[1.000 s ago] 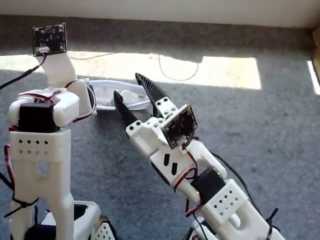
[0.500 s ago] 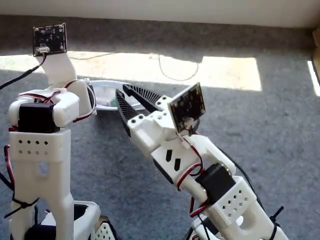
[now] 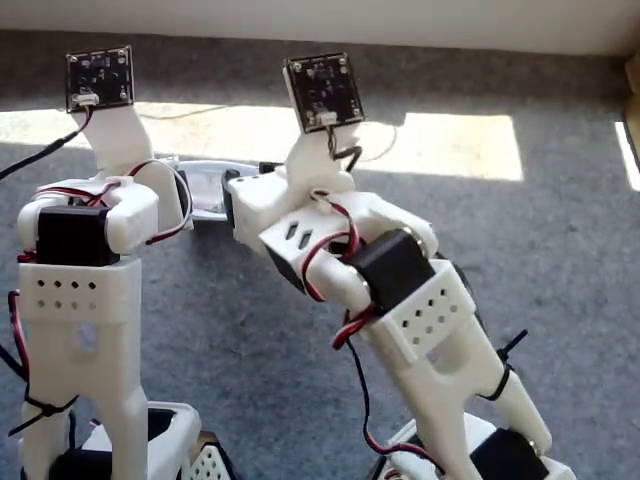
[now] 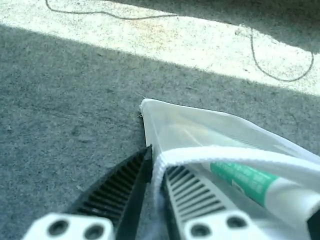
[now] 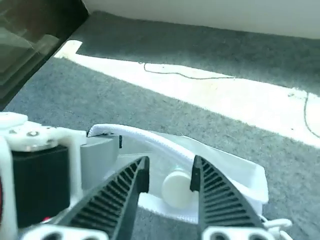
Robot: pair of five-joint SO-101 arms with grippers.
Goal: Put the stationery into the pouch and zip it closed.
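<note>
My left claw (image 4: 156, 167) is pinched nearly closed on the pouch (image 4: 200, 130). Its two black ribbed fingers meet on the thick white zip edge at one end of the mouth, one finger outside the wall and the other showing through the translucent material. From there the edge curves away across the opening, so the mouth stands unzipped. Inside lies a green and white tube (image 4: 250, 180), just under that edge and pointing along the length of the pouch.

The pouch hangs from my left claw above the grey carpet (image 4: 60, 100), over the shaded part. A sunlit strip (image 4: 200, 40) lies well beyond it, with a thin cable (image 4: 280, 75) trailing over it.

My right claw (image 5: 170, 175) hangs over the open mouth with its fingers parted and holding nothing that I can make out. Between the fingers I see a white round-ended piece (image 5: 176, 189) lying inside the pouch. I cannot tell whether the fingers touch it or only frame it from above.

In the right wrist view my left claw's white and black body sits at the near end of the pouch, close beside my right fingers.

From the high camera my left arm (image 3: 80, 250) and right arm (image 3: 400, 280) stand side by side, both bent towards the pouch, which lies between their wrists, mostly hidden by them
</note>
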